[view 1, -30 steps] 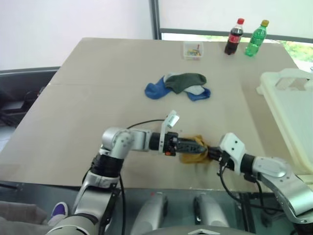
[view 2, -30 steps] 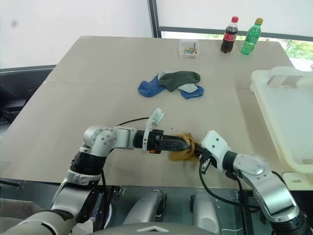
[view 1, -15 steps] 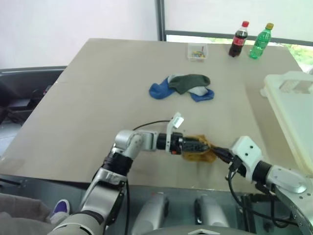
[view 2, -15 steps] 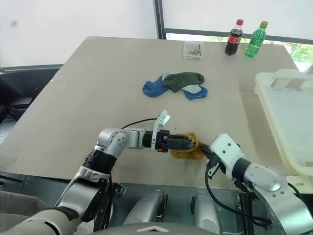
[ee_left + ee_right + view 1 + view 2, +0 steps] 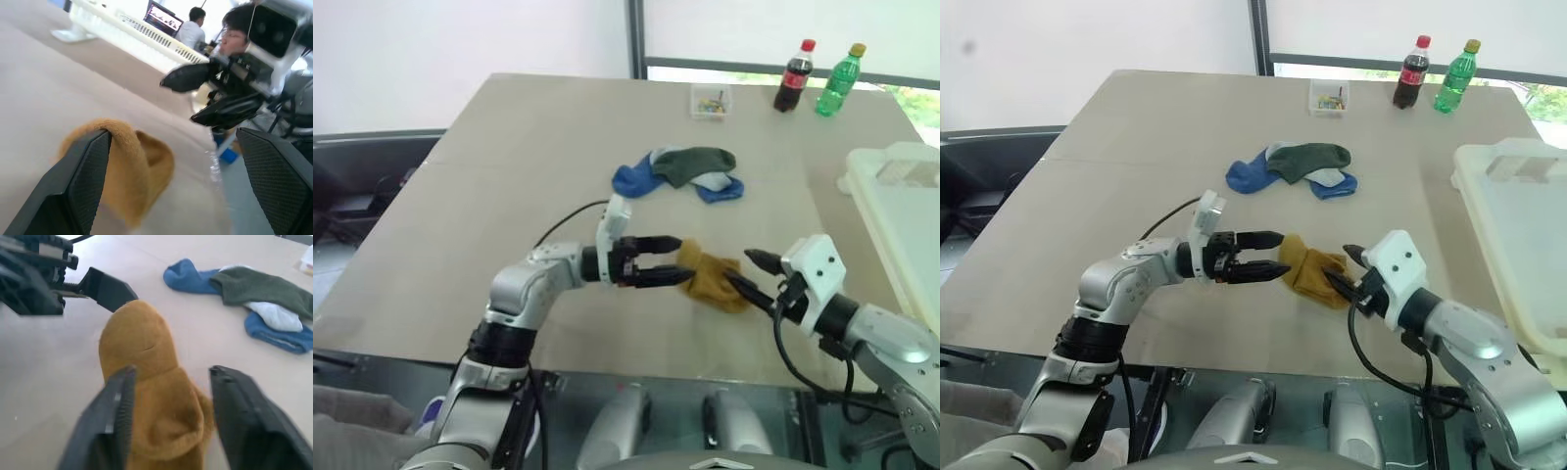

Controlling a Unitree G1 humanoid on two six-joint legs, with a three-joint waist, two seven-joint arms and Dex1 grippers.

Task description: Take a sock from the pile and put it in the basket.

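Near counter (image 5: 460,196) edge: mustard sock (image 5: 710,279) draped on one finger of spread left claw (image 5: 668,262); right claw (image 5: 742,274) spread, astride sock's other end. Mid-counter, sock pile (image 5: 680,171). Right, cream basket (image 5: 901,215). Far edge: clear box (image 5: 710,101), two bottles (image 5: 813,76); windows behind.

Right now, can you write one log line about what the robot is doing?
sock: yellow, between both grippers | left gripper: open, finger in sock | right gripper: open | basket: no sock yet
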